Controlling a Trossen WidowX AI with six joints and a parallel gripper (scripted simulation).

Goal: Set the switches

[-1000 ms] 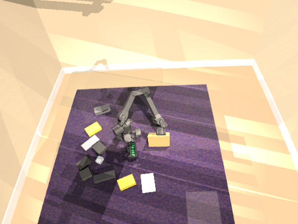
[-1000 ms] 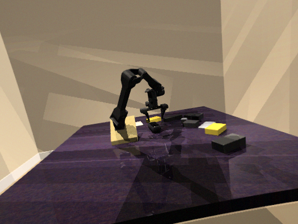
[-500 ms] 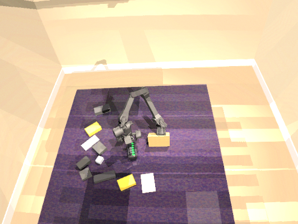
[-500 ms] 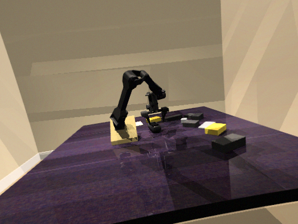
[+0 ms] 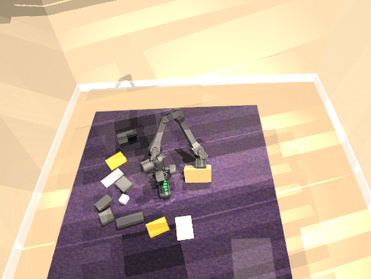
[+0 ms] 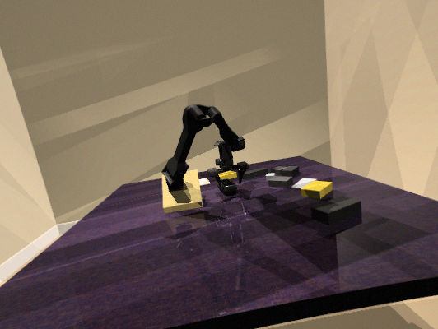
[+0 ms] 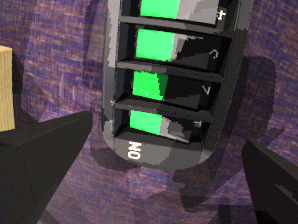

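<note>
The dark grey controller unit [image 5: 164,195] [image 6: 228,189] [image 7: 170,157] sits with its switches facing up. In the wrist view switches 1 to 4 show, each with its green end towards the ON side on the left; switch 2 [image 7: 148,85] looks much like its neighbours. Which ends are pressed down is hard to tell for certain. Switches 5 and 6 are out of the wrist view, and the underside label is hidden. My gripper [image 5: 160,175] [image 6: 229,181] [image 7: 169,133] is open and empty, pointing down above the unit, its fingers on either side of the unit's end.
The arm's tan base block [image 5: 197,174] [image 6: 181,201] stands beside the unit. Yellow blocks [image 5: 116,160] [image 5: 157,227], several grey blocks [image 5: 130,220] and white pieces [image 5: 112,178] [image 5: 184,227] lie around it. A dark block [image 5: 126,136] [image 6: 337,210] lies apart at the upper left in the top view.
</note>
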